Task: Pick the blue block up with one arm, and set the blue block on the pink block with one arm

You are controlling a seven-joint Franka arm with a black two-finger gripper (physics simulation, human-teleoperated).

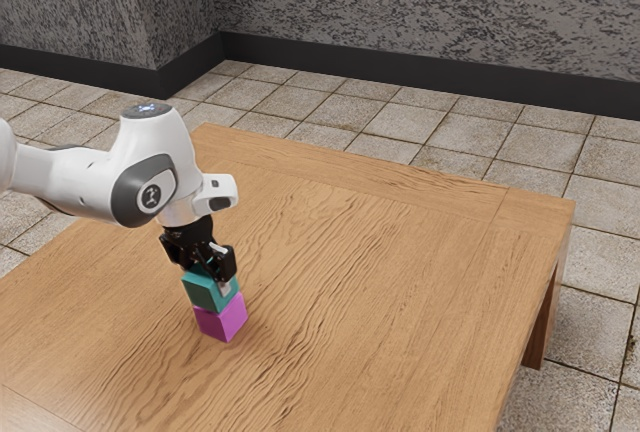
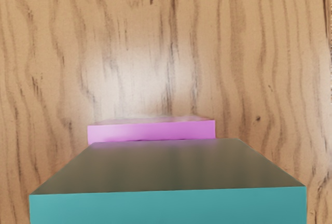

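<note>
Sim render: a white Franka arm [image 1: 90, 182] reaches in from the exterior view's left over a wooden counter [image 1: 400, 272], in a tiled room w/ grey stone walls. In the lower left of that frame its black jaws point straight down and pinch the blue block [image 1: 210, 294] (teal in tone) by its upper sides. The block's underside looks to be touching the top of the pink block [image 1: 222, 322], so the two form a short stack. Blue sits a bit toward the exterior view's left of pink, not flush.

Judgement: a firm grip here stops the block sliding or tipping as it meets pink. The task looks nearly done, w/ only the release and a straight lift left. Risk: the offset could let blue shift when let go.

Pose: forearm approx level, wrist bent down, hand vertical right above the stack.

Wrist view: the blue block [image 2: 166, 182] looms just under the hand. A strip of the pink block [image 2: 150, 130] shows beyond its far edge, w/ wood grain around both.
</note>
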